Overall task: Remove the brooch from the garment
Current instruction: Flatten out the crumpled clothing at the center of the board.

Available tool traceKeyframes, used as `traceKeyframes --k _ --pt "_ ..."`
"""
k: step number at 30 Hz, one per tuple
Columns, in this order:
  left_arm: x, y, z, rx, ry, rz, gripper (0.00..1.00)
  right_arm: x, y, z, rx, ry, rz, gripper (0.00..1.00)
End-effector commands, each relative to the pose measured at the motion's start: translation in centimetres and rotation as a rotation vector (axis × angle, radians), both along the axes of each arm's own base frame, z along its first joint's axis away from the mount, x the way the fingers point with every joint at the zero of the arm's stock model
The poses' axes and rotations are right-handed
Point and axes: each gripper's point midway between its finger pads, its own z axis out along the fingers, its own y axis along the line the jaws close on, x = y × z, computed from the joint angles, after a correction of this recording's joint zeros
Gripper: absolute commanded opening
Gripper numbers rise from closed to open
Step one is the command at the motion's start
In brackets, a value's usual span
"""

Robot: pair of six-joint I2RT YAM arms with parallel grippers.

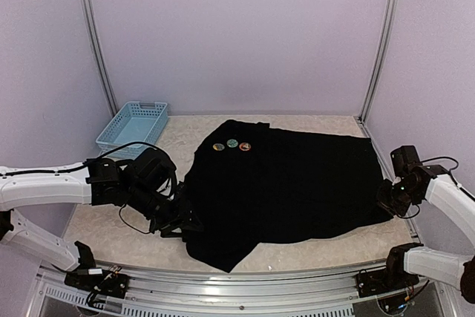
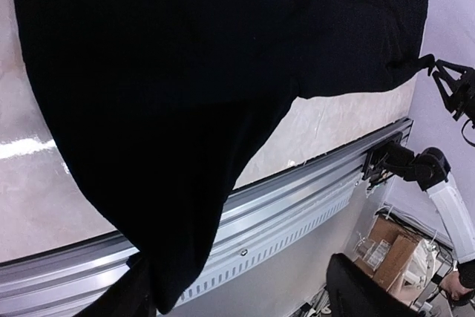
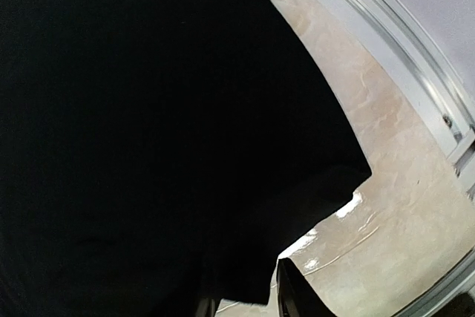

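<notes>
The beige table (image 1: 111,231) carries a large black garment (image 1: 289,191), which is spread flat over most of the middle and right part, with one corner pointing toward the near rail. The left arm (image 1: 44,187) reaches in from the left side and the right arm (image 1: 453,202) from the right side, each one to an edge of the cloth. A light-blue basket (image 1: 113,141) stands at the far left corner, apart from the garment. The left gripper (image 1: 184,220) is at the left edge of the garment and touches the fabric; its fingers look apart in the wrist view, but I cannot tell if they clench the cloth. The right gripper (image 1: 387,202) is opening at the right corner, which is drawn to a point. Three small round brooches (image 1: 232,143) sit in a row on the garment near its far left edge
</notes>
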Motion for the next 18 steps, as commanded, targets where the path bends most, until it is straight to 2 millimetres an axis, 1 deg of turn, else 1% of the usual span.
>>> traceKeyframes --k 1,2,4,5,7,9,11,13,16,18 --pt "2.1 0.8 2.6 -0.029 -0.058 0.028 0.90 0.9 -0.1 1.0 0.007 -0.038 -0.013 0.49" --pt "2.9 1.2 3.2 -0.037 -0.079 0.043 0.96 1.5 -0.3 2.0 -0.002 -0.071 -0.010 0.55" --pt "5.3 2.5 4.5 -0.048 -0.131 0.097 0.99 2.0 -0.5 3.4 -0.021 -0.115 -0.005 0.71" --pt "6.2 3.1 5.0 -0.055 -0.147 0.116 0.99 2.2 -0.6 4.0 -0.027 -0.130 -0.004 0.76" --pt "7.6 4.3 5.2 -0.056 -0.145 0.151 0.99 2.2 -0.6 4.7 -0.030 -0.142 0.000 0.84" --pt "8.3 4.7 5.2 -0.055 -0.131 0.146 0.99 2.0 -0.7 5.0 -0.036 -0.137 0.001 0.88" --pt "8.2 4.4 4.4 -0.032 -0.094 0.114 0.99 1.6 -0.7 4.4 -0.034 -0.111 0.001 0.89" --pt "7.4 3.7 2.7 0.007 -0.029 0.074 0.99 1.1 -0.1 3.0 0.004 -0.067 0.004 0.88" --pt "5.3 3.0 0.5 0.070 0.044 0.035 0.99 0.5 1.3 0.8 0.086 -0.017 0.015 0.87" --pt "3.8 2.7 -0.7 0.102 0.097 0.037 0.99 -0.1 1.7 -0.4 0.115 0.022 0.010 0.86"
